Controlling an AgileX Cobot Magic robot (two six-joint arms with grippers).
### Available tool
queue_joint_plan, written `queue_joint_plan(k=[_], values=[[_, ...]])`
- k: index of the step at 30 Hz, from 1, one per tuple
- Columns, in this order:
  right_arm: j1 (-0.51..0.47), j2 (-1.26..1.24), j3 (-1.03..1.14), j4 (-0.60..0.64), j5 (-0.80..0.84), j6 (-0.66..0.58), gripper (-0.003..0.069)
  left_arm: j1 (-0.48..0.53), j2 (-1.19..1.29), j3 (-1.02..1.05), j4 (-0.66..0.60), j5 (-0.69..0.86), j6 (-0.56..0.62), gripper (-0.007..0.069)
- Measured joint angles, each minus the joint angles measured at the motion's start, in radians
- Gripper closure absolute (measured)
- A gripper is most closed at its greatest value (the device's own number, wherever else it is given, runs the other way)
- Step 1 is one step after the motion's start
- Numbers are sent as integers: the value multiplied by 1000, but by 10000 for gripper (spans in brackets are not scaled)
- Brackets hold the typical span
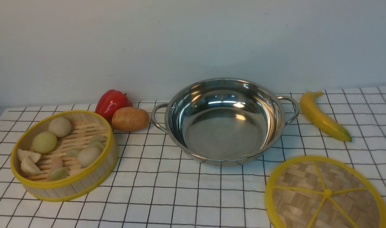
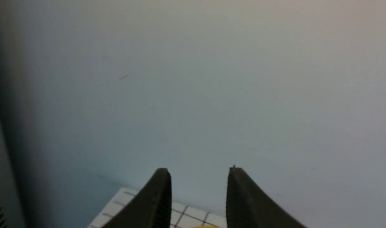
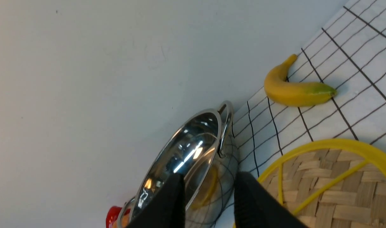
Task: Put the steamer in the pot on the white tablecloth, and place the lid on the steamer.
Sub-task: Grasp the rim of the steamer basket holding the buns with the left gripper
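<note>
Steamer [image 1: 69, 186] sitting left on the tablecloth [image 1: 167, 196], pot [image 1: 180, 114] waiting empty at centre, lid [image 1: 326, 193] lying near right. Left claw [image 2: 198, 171] and right claw [image 3: 209, 175] both gaping, gripping nothing. Risk: steamer tilting when lifted, buns [image 1: 60, 126] spilling, rim catching the pot's edge.

A plain, pale grey-white wall [image 1: 193, 38] fills the upper half of the front view, matte, with a few faint scuffs. The light is soft and even, dimming to a grey shadow at the frame's middle left edge.
</note>
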Motion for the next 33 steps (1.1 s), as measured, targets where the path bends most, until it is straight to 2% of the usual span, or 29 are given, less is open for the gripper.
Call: queue_joint_plan(k=[1,2,6,12,21,25,29,33], values=[[0,0,0,0,2,0,417,20,9,-6,0,4,-2,382],[0,0,0,0,20,0,417,94,79,-49,0,48,-12,382],[0,0,0,0,41,0,417,178,225,-110,12,160,-10,382],[0,0,0,0,50,0,417,182,490,-151,17,322,96,382],[0,0,0,10,119,0,417,182,737,-255,-12,356,135,382],[0,0,0,19,127,0,417,182,828,-303,-119,359,152,382],[0,0,0,21,131,0,417,182,901,-339,-217,377,229,382],[0,0,0,21,132,0,417,182,945,-357,-256,381,285,382]])
